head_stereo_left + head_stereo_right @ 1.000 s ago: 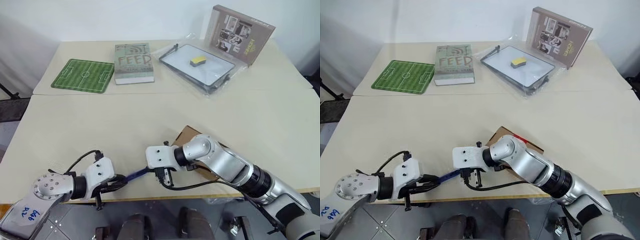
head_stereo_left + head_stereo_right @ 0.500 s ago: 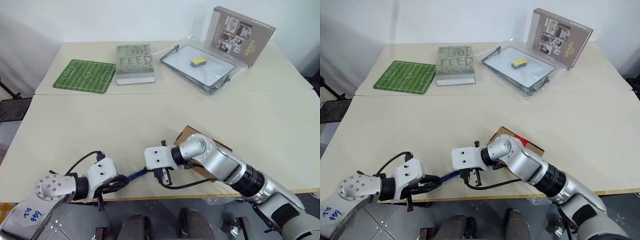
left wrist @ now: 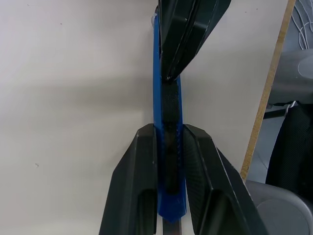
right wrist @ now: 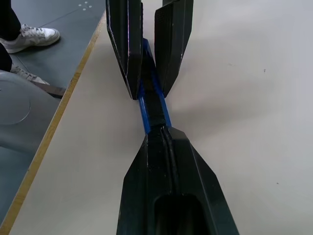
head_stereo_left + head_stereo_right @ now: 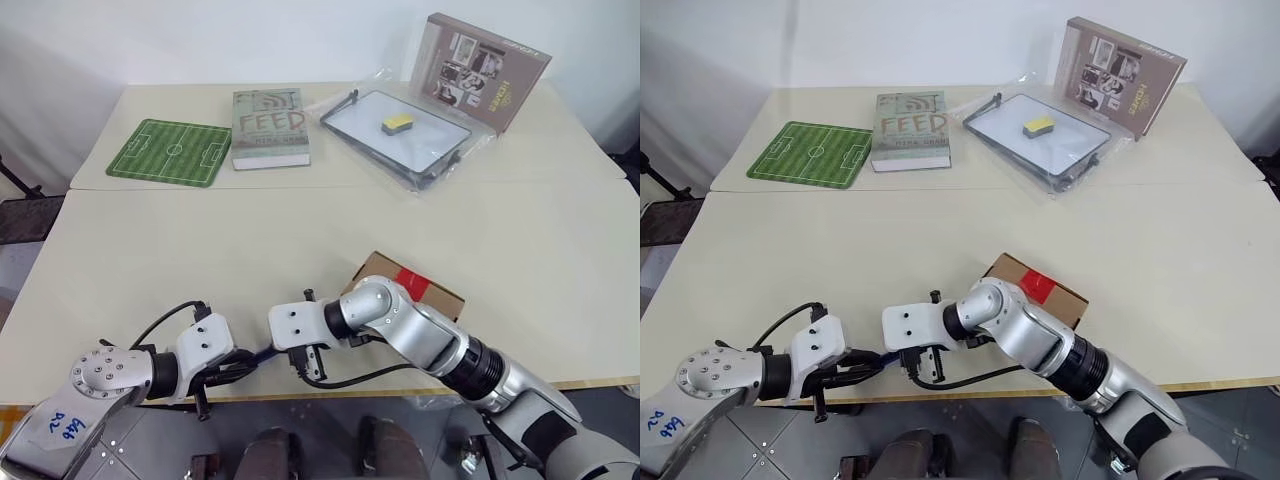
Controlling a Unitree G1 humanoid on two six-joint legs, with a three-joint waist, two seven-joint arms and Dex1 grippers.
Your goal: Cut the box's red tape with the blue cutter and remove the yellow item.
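My left gripper [image 3: 168,131] is shut on the blue cutter [image 3: 167,105], which lies low over the table near its front edge. My right gripper [image 4: 159,129] is shut, and its tip rests on the cutter's dark middle strip, close in front of the left fingers [image 4: 124,46]. The box [image 5: 432,296], a small brown carton with the red tape [image 5: 411,279] on top, sits just behind my right forearm. Its flaps are closed and the yellow item is hidden.
At the back of the table lie a green football-pitch mat [image 5: 168,151] and a book [image 5: 268,127]. Also there are a black-framed white tray in plastic wrap [image 5: 420,150] holding a small yellow block [image 5: 396,122], and a printed picture box [image 5: 480,68]. The front table edge [image 4: 54,122] runs close by the grippers.
My right gripper has slid left along the cutter toward the left gripper, uncovering the box's red tape. The left gripper has kept still.
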